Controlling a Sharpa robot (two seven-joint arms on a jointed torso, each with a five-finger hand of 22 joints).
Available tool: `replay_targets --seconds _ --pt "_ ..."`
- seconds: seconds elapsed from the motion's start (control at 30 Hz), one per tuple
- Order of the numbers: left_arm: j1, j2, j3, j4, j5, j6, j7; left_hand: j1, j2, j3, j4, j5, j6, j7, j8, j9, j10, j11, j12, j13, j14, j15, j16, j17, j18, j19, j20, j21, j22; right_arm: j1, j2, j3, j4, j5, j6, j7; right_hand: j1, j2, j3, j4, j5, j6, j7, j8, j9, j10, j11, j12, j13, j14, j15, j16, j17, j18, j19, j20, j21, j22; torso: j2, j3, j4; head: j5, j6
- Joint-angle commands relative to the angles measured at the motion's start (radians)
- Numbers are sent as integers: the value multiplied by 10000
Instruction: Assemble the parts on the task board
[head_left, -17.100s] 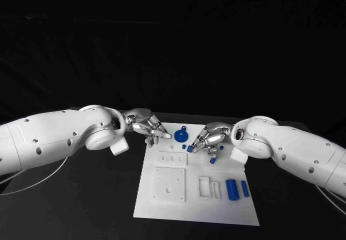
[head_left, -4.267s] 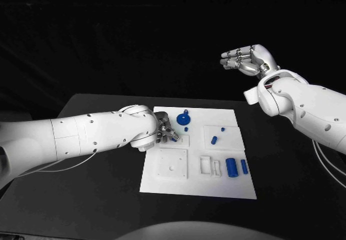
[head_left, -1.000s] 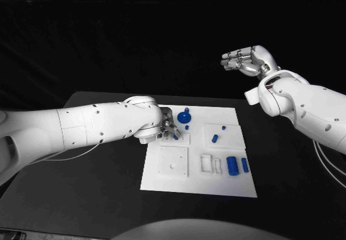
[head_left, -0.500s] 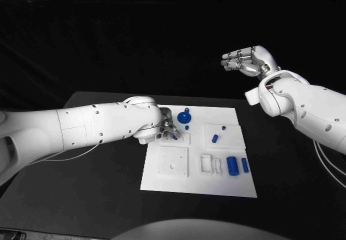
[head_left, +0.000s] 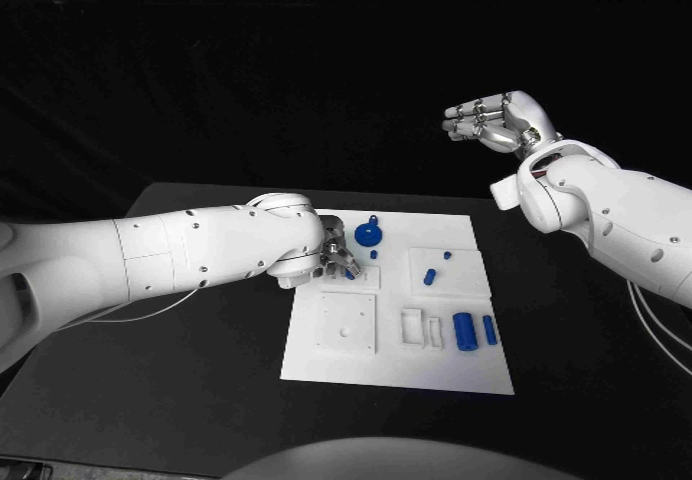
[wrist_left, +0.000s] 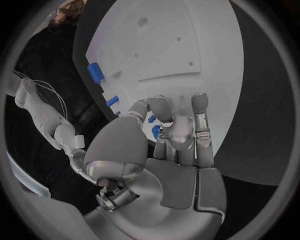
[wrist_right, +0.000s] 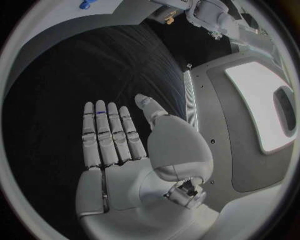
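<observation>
progress looks early from where i stand. task board (head_left: 397, 372) lies flat mid-table, and most of the blue parts on it look loose rather than seated. going by size: the round blue disc (head_left: 368, 237) sits at about twelve o'clock on the board; the fat cylinder (head_left: 462, 331) and the slimmer bar (head_left: 489, 330) lie side by side near four o'clock, just beside the white slotted holder (head_left: 421, 328), not in it; a short peg (head_left: 428, 277) and a smaller one (head_left: 446, 257) rest on the raised square toward two o'clock.

left hand (head_left: 339, 262) is down at ten o'clock, fingers curled onto the board beside a small blue piece (wrist_left: 155, 132); whether it actually grips that piece i cannot tell. right hand (head_left: 493, 120) hangs high, well off the board, fingers half curled and close together, holding nothing.

my guess: nearly everything is left to fit.
</observation>
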Motion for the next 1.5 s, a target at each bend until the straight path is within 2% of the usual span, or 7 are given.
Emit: replay_targets --seconds 0.03,0.57,0.87,0.97,1.07,1.3,1.5 --pt "-57 61 -16 -23 -93 223 -100 94 216 835 -752 -62 1949 -1312 46 891 124 -405 -16 -16 17 2 -65 -24 88 1 -11 36 181 -3 -2 7 18 -9 134 50 7 -95 40 6 2 -70 -14 -32 -14 -51 19 -55 -6 -62 -4 -31 -15 142 -54 -4 18 -14 3 3 -4 6 -5" --pt "-87 365 -15 -375 -82 719 -134 10 272 917 -803 -57 1937 -1315 60 971 123 -405 7 -47 28 -1 -45 -4 45 20 -55 18 184 -4 26 7 9 -9 159 43 12 -87 45 -3 4 -62 -12 -31 -13 -54 20 -55 -6 -68 -2 -31 -14 142 -61 -3 18 -13 -1 5 4 7 -19" --pt "-90 477 -14 -578 -52 1015 -159 -25 333 899 -777 -361 1877 -1304 49 1031 125 -394 -11 -100 -12 2 -112 -120 17 10 -77 -18 178 -8 20 7 22 -9 182 32 5 -90 56 -10 -1 -79 -12 -32 -14 -62 23 -55 -6 -86 3 -32 -15 137 -81 5 10 -16 2 -2 -4 -17 -23" --pt "-92 445 -14 -549 11 1126 -145 46 222 793 -792 -418 1886 -1291 35 1019 127 -365 -12 -122 -52 26 -142 -168 14 -20 -53 -59 177 -9 4 7 34 -9 199 22 4 -92 49 -10 -9 -90 -10 -33 -15 -71 27 -55 -6 -100 8 -32 -15 136 -91 7 9 -15 0 -4 2 -35 -28" --pt "-94 397 -14 -506 62 1134 -114 39 108 470 -619 -947 1890 -1321 31 1025 129 -361 -26 -140 -87 32 -189 -247 25 -26 -9 -105 168 -13 -5 7 36 -9 205 15 1 -98 39 -10 -11 -120 -5 -36 -17 -75 34 -55 -5 -110 11 -33 -15 135 -102 11 7 -15 -7 2 18 -52 -18" --pt "-96 300 -13 -459 83 897 -85 -1 -117 -272 298 -1548 1824 -1342 -24 1009 130 -372 -88 -209 -121 12 -286 -400 99 25 82 -254 160 -28 -28 7 38 -9 181 -25 -15 -107 -28 19 8 -267 15 -40 -21 -110 71 -54 -5 -125 21 -32 -15 129 -144 21 1 -15 -6 -7 16 -81 -6" --pt "-93 215 -11 -460 33 592 -84 -476 -252 -763 1347 -2978 1888 -1372 -4 1009 132 -384 -81 -219 -110 3 -294 -404 149 72 124 -317 166 -35 -30 7 28 31 190 -45 21 -84 -299 122 -282 -425 40 -44 -27 -159 95 -52 -4 -177 42 -31 -15 123 -212 46 1 -15 9 -9 9 -85 0"
